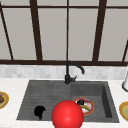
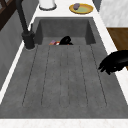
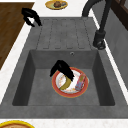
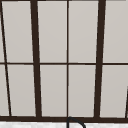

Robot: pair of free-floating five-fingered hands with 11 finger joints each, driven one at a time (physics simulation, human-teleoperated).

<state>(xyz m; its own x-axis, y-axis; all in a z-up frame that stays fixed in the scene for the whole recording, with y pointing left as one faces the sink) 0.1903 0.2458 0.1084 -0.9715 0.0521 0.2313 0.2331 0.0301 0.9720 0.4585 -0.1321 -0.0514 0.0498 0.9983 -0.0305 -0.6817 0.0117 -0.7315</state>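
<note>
The sink (image 3: 25, 75) is one dark grey piece: a ribbed drainboard on my left, a deep basin on my right, with the black faucet (image 1: 71, 71) behind.

In the basin lies a red-rimmed plate (image 3: 71, 93) carrying a banana (image 3: 65, 83) and a small wrapped packet (image 3: 80, 82). My right hand (image 3: 61, 68) hangs over the plate's near side, fingers curled downward, their tips at the banana; whether they have closed on it I cannot tell. A push on the banana's end could roll it off the plate or shove it against the packet, and a low approach could tip the rim.

A red ball (image 1: 67, 114) hides much of that plate from the front.

My left hand (image 1: 39, 111) floats at the drainboard's front edge, fingers bent loosely, holding nothing.
</note>
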